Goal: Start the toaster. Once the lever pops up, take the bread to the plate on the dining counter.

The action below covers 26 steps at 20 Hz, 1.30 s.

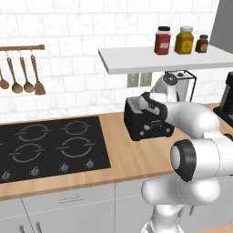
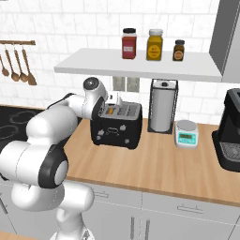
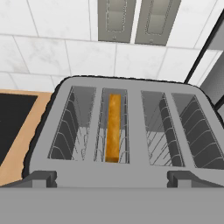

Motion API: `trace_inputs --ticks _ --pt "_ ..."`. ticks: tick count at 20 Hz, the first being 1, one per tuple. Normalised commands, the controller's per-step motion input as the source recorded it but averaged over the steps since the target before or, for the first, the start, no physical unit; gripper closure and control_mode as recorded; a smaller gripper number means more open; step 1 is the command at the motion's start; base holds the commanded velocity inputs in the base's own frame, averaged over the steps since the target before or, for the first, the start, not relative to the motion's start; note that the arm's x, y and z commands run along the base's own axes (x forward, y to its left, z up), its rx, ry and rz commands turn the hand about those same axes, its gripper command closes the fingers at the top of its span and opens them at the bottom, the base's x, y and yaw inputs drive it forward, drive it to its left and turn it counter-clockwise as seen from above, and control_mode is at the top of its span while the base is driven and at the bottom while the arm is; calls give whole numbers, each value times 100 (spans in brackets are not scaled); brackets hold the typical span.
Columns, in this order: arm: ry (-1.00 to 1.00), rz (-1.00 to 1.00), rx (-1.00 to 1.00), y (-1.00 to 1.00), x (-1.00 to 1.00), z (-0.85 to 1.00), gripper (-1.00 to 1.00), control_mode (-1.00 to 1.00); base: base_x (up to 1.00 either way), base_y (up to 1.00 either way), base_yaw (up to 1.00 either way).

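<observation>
Below end effector (image 3: 112,177), bread (image 3: 113,127) in toaster (image 3: 131,175)

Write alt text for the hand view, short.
Looking down into the toaster: four silver wire-lined slots, with the bread standing on edge in the second slot from the left. Behind it is a white tiled wall with two grey wall outlets; wood counter and the black cooktop sit at the left.

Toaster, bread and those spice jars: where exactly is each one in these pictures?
toaster (image 2: 117,129), right base view, on its black front face.
bread (image 3: 113,127), hand view, on the slice's top edge in the second slot from the left.
spice jars (image 2: 129,45), right base view, on the red jar's body.
</observation>
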Motion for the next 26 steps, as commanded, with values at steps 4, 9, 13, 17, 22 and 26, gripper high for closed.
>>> trace_inputs --ticks 4,9,13,17,22,26 --pt "0 0 0 0 0 0 -100 -100 0 0 0" --pt "0 0 0 0 0 0 -100 -100 0 0 0" --pt "0 0 0 0 0 0 -100 -100 0 0 0" --pt "-2 0 0 0 -3 0 -100 -100 0 0 0" --pt "-6 0 0 0 -1 0 -100 -100 0 0 0" --pt "-6 0 7 0 -6 0 -100 -100 0 0 0"
